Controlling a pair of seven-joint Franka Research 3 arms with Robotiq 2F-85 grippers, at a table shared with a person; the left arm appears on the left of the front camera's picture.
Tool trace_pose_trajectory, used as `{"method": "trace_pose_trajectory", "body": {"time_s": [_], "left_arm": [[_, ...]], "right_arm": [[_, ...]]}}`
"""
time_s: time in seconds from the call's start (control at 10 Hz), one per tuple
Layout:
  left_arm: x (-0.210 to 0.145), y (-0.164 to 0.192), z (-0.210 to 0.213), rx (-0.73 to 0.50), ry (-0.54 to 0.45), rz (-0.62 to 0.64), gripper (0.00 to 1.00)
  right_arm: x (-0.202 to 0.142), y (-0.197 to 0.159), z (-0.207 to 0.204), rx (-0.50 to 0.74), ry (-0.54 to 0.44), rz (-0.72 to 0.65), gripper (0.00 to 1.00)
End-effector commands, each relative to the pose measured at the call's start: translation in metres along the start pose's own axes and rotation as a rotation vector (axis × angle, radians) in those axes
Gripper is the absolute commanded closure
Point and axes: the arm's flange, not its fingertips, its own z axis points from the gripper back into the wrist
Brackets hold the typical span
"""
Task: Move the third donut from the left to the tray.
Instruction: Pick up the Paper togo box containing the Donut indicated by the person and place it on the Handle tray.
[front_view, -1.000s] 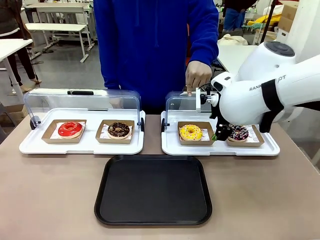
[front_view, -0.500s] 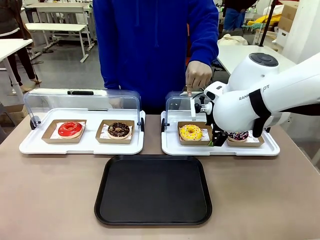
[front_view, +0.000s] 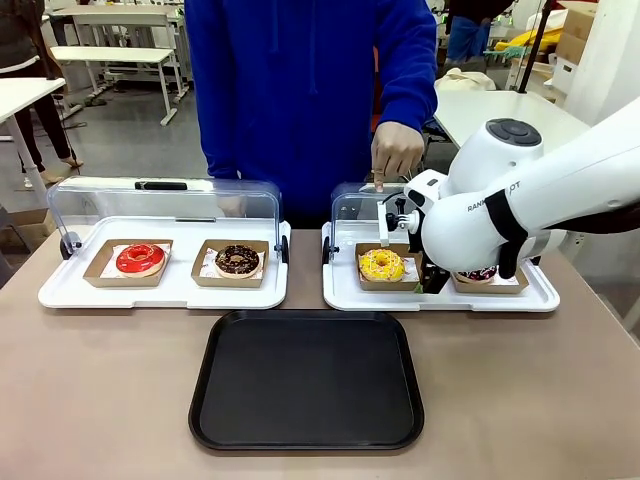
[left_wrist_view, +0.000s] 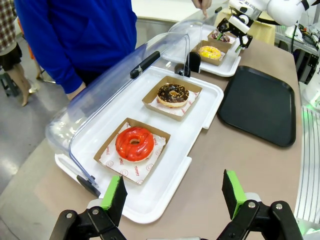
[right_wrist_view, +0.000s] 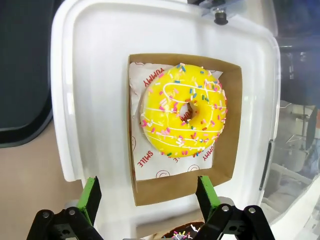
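Grey-brown tabletop (front_view: 110, 400) fills the near ground, with a person in a blue top standing at its far side. At 6 o'clock on the table lies the black tray (front_view: 305, 438), with nothing on it. Two white display bases sit beyond it. The left base (front_view: 60, 292) holds a red donut (front_view: 140, 258) and a chocolate donut (front_view: 238, 260) under a clear lid (front_view: 165, 200) tipped back.

The right base (front_view: 340, 292), at about 1 o'clock from the tray, carries the yellow donut (front_view: 381, 265) on white paper in its brown cardboard square (right_wrist_view: 227, 150). A dark sprinkled donut (front_view: 480, 272) lies just beside it at 3 o'clock, partly hidden by the white arm. The person's hand (front_view: 397, 150) pinches the top of that base's raised lid (front_view: 355, 205).

The right gripper (right_wrist_view: 148, 194) hangs over the yellow donut's cardboard (seen from the wrist, the donut sits at 12 o'clock from it). Its green-padded fingers (right_wrist_view: 91, 196) are spread wide, with only the cardboard's near edge between them. Whether they touch the cardboard cannot be told.

The left gripper (left_wrist_view: 174, 192) hovers near the left base, with the red donut at 11 o'clock from it. Its fingers are wide apart and hold nothing.
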Motion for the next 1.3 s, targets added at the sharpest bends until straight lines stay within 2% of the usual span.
{"method": "trace_pose_trajectory", "body": {"time_s": [0.0, 1.0, 1.1, 1.2], "left_arm": [[0.001, -0.001, 0.001, -0.007, 0.004, -0.011, 0.00], [0.001, -0.001, 0.001, -0.007, 0.004, -0.011, 0.00], [0.001, -0.001, 0.001, -0.007, 0.004, -0.011, 0.00], [0.001, -0.001, 0.001, -0.007, 0.004, -0.011, 0.00]], "right_arm": [[0.004, -0.006, -0.007, -0.032, 0.023, -0.017, 0.00], [0.000, -0.009, -0.029, -0.017, 0.045, -0.011, 0.00], [0.000, -0.010, -0.030, -0.006, 0.056, -0.011, 0.59], [-0.001, -0.010, -0.030, -0.002, 0.059, -0.011, 0.59]]}}
